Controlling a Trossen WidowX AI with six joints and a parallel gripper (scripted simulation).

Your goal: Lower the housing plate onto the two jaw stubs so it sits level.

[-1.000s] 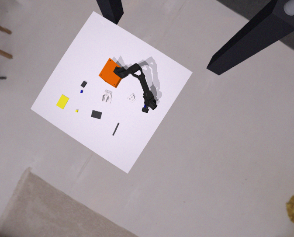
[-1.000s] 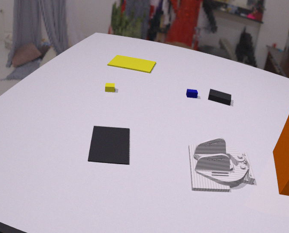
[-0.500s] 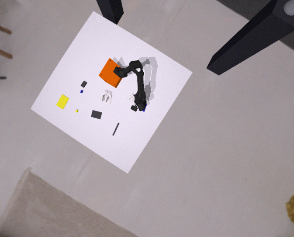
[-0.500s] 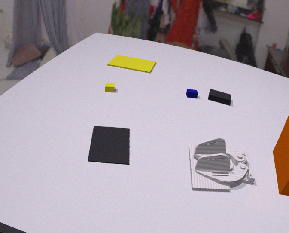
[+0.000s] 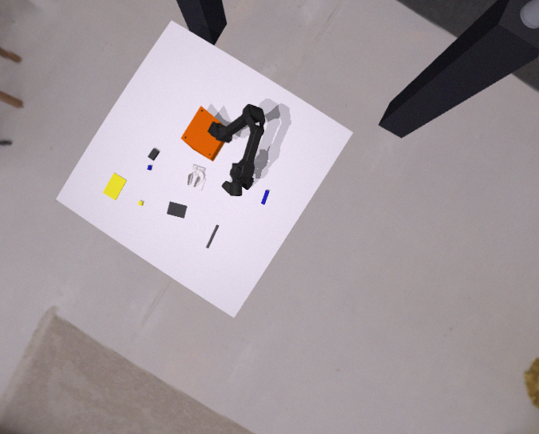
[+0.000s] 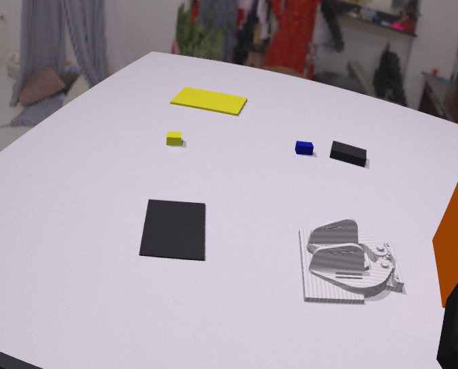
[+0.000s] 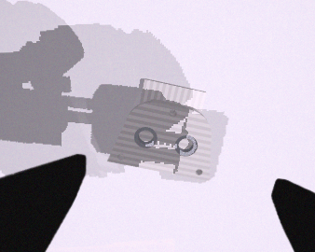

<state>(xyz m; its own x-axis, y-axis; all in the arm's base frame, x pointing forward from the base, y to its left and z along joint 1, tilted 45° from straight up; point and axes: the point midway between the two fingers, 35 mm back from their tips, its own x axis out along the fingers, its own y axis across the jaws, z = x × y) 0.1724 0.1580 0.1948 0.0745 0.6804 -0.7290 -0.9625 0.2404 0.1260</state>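
Note:
The light striped housing plate [image 7: 162, 125] lies on the table in the wrist view, with two round ring holes and a striped strip along its far edge. The arm hides it in the top view. My gripper [image 7: 180, 175] [image 5: 234, 187] is open and empty, above the table, its fingertips apart to either side of the plate in the wrist view. The white base assembly [image 5: 196, 177] [image 6: 320, 289] stands away from the plate. Its two jaws [image 6: 336, 234] [image 6: 337, 259] sit side by side on it, with two round stubs [image 6: 380, 248] [image 6: 384, 263] showing at their right end.
An orange block [image 5: 197, 133] [image 6: 453, 238] stands under the arm's base. A dark flat plate [image 5: 176, 209] [image 6: 173, 230], a yellow plate [image 5: 114, 186] [image 6: 209, 101], small yellow, blue and black blocks, a dark bar [image 5: 212, 236] and a blue bar [image 5: 265, 197] lie around the table.

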